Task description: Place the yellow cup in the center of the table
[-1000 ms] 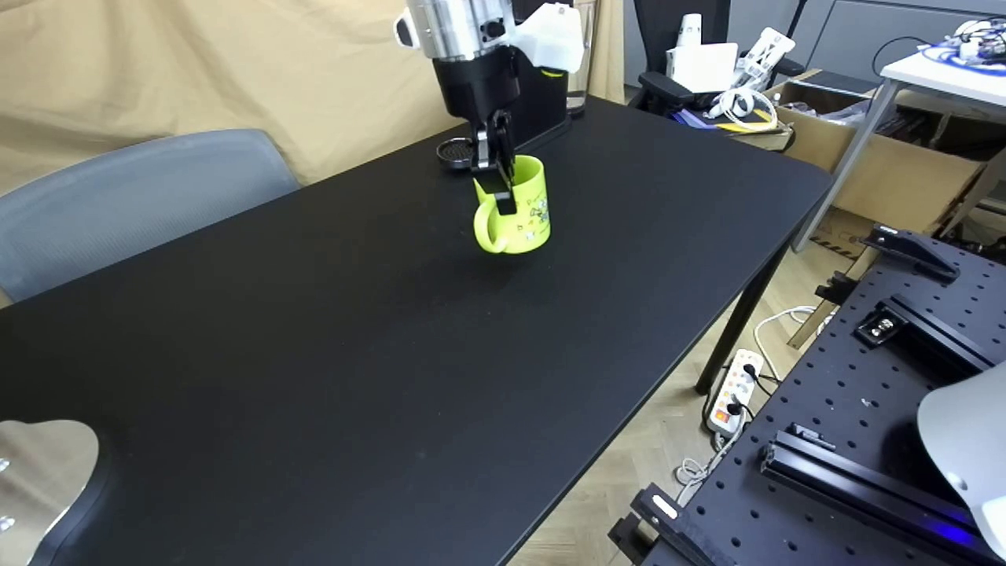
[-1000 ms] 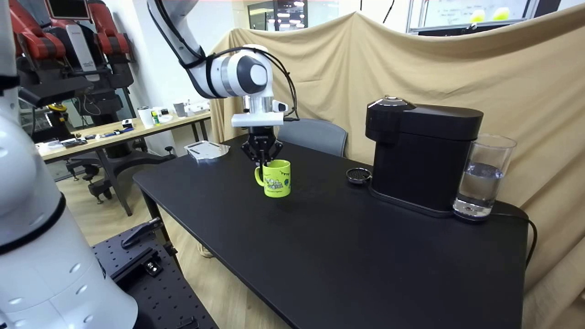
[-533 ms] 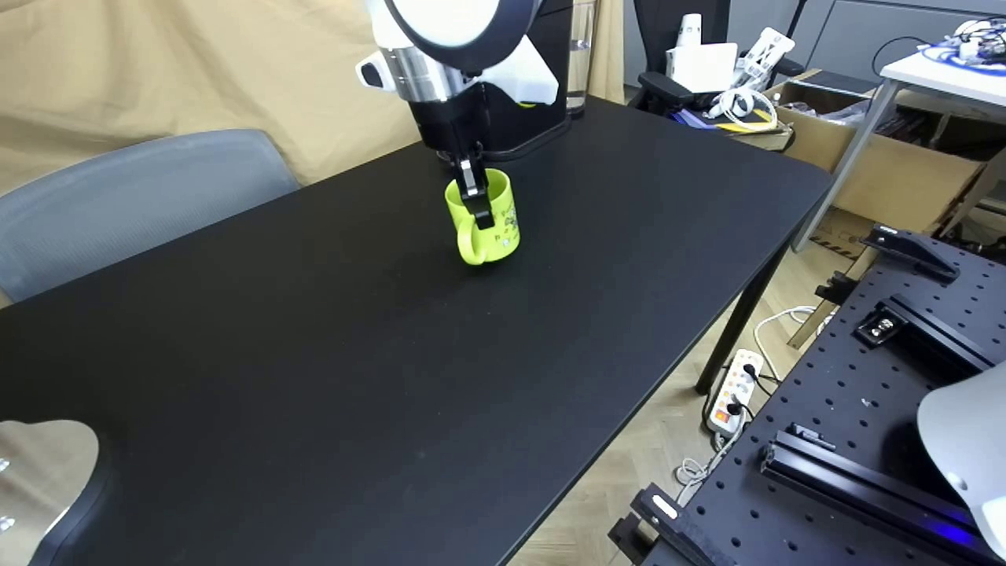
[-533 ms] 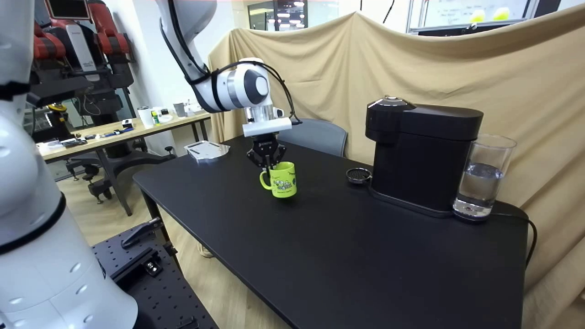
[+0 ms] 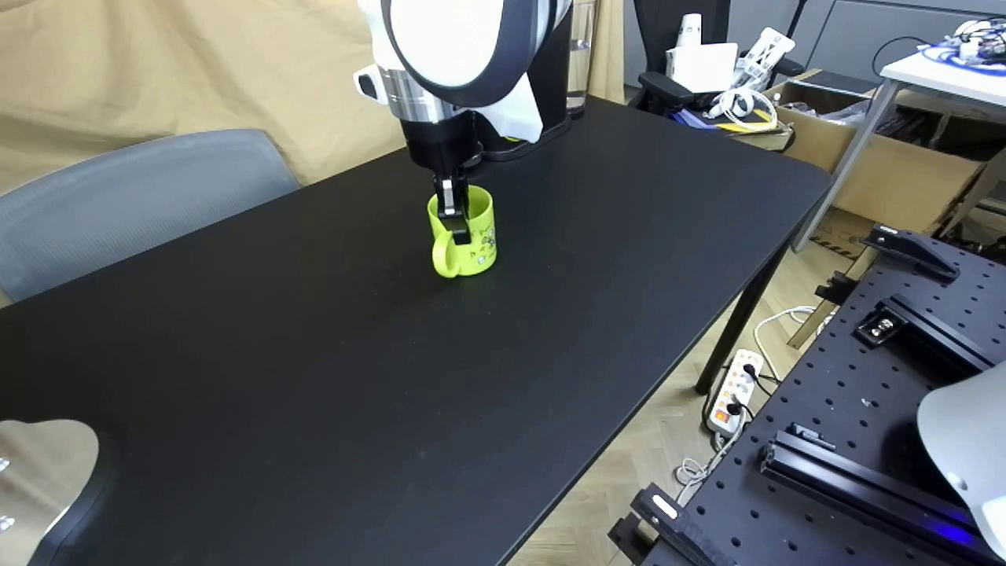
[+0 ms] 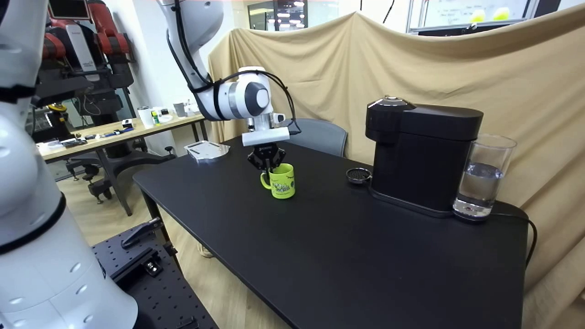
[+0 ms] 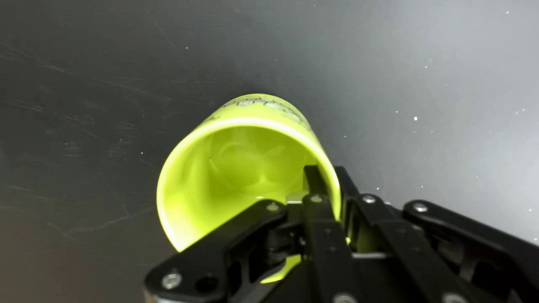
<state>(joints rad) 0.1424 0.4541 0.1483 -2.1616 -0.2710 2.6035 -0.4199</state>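
Note:
The yellow cup, a yellow-green mug with printed figures, shows in both exterior views (image 5: 481,250) (image 6: 283,186) and in the wrist view (image 7: 252,164). My gripper, in both exterior views (image 5: 459,234) (image 6: 268,172) and the wrist view (image 7: 326,172), is shut on the cup's wall near the handle side. One finger is inside the cup and one outside. The cup is nearly upright, its base at or just above the black table (image 5: 314,369) (image 6: 374,265); I cannot tell whether it touches. The handle is hidden behind the gripper in the wrist view.
A black coffee machine (image 6: 420,160), a glass of water (image 6: 482,183) and a round metal filter (image 6: 358,175) stand along the table's back edge. A metal plate (image 6: 208,150) (image 5: 47,479) sits at one end. A grey chair (image 5: 149,204) stands behind; a perforated bench (image 5: 849,424) is in front.
My gripper has carried the cup along the table and lowered it, leftward and down in one exterior view, slightly rightward in another. The cup tilted midway and is now nearly upright. The grip is unchanged.

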